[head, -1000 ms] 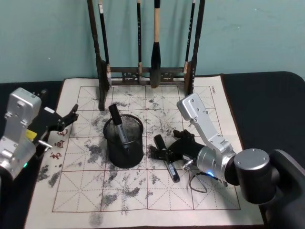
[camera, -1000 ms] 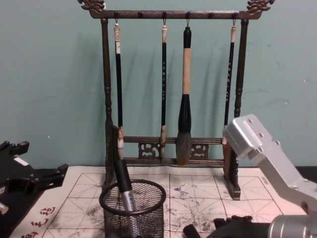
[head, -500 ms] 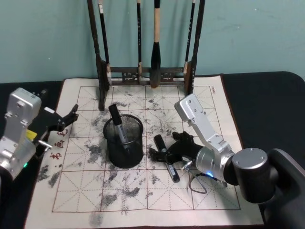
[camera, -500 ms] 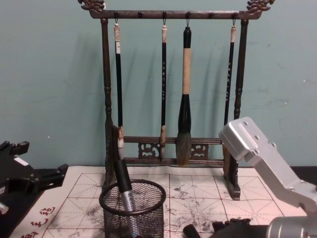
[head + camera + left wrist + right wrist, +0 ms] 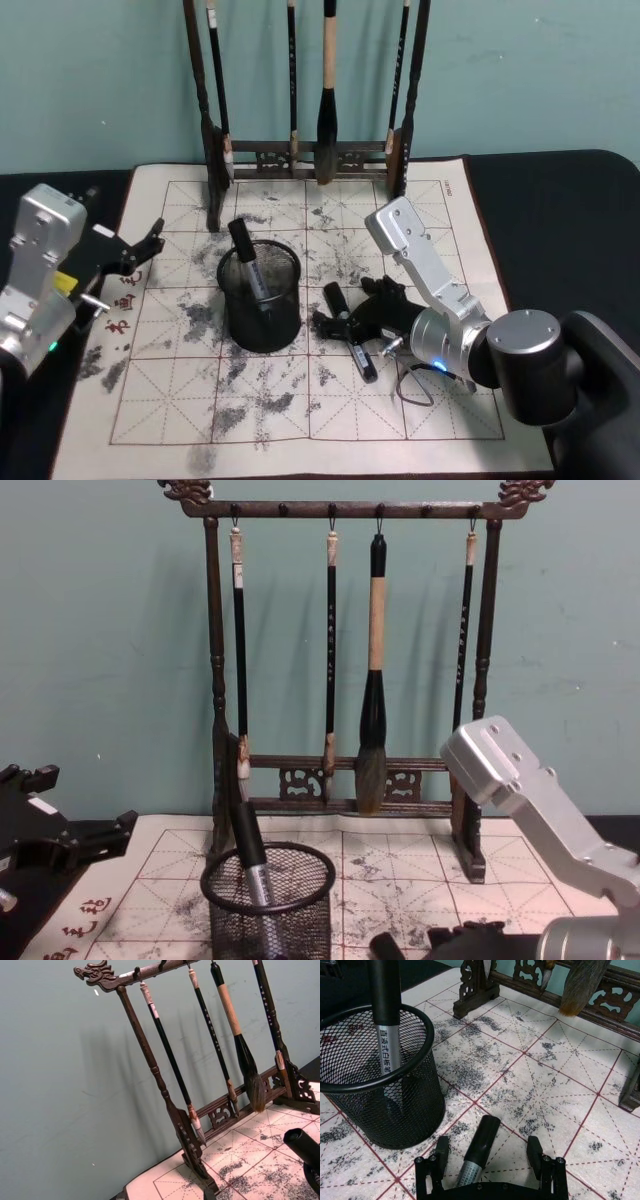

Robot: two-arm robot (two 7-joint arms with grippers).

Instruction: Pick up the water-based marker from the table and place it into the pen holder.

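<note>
A water-based marker with a black cap and grey barrel lies flat on the table's gridded mat, just right of the pen holder. My right gripper is low over it and open. In the right wrist view the marker lies between the two fingers, with a gap on each side. The black mesh pen holder holds another marker leaning inside, also seen in the chest view. My left gripper is parked open at the mat's left edge.
A tall dark wooden brush rack with several hanging brushes stands at the back of the mat, behind the pen holder. The left wrist view shows the brush rack from the side. Bare mat lies in front of the holder.
My right gripper has crept a little left and forward along the marker, so its fingers now straddle the barrel. The marker and the left arm have stayed put.
</note>
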